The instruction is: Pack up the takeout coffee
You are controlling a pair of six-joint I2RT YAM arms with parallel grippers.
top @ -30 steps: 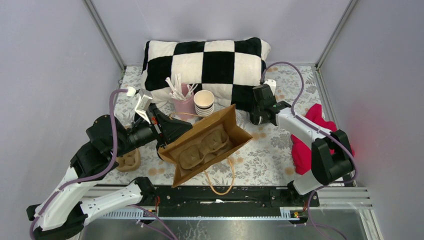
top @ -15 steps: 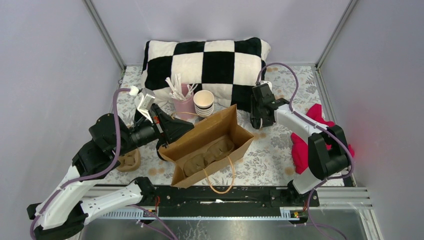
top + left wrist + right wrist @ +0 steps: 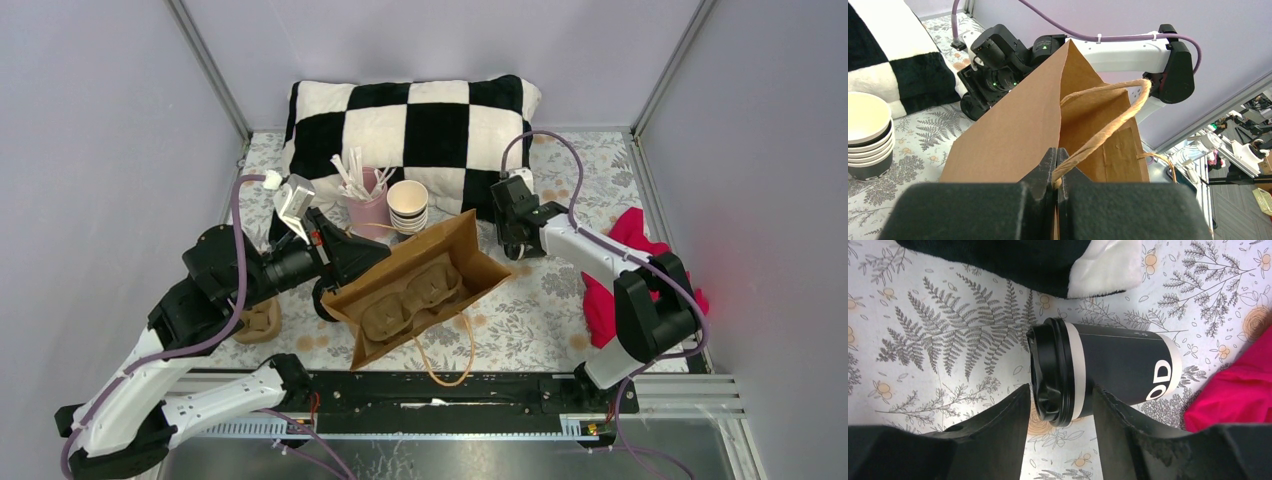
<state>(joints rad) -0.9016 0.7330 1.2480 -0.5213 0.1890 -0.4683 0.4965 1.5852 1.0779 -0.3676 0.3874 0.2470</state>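
Observation:
The takeout coffee (image 3: 1118,365) lies on its side on the flowered table in the right wrist view, black lid (image 3: 1050,372) to the left, white letters on its side. My right gripper (image 3: 1060,390) is open, its fingers on either side of the lid end. In the top view this gripper (image 3: 508,240) is by the pillow's front corner and hides the cup. My left gripper (image 3: 1057,167) is shut on the twine handle (image 3: 1108,125) of the brown paper bag (image 3: 420,290) and holds its mouth open; the left gripper also shows in the top view (image 3: 340,262).
A cardboard cup carrier (image 3: 410,295) sits inside the bag. A checkered pillow (image 3: 420,130) lies at the back, with a pink cup of stirrers (image 3: 365,205) and a stack of lidless cups (image 3: 408,205) in front. A red cloth (image 3: 620,270) lies at the right, another carrier (image 3: 258,320) at the left.
My right gripper has shifted a little toward the front of the table. The bag has swung slightly in my left gripper's hold.

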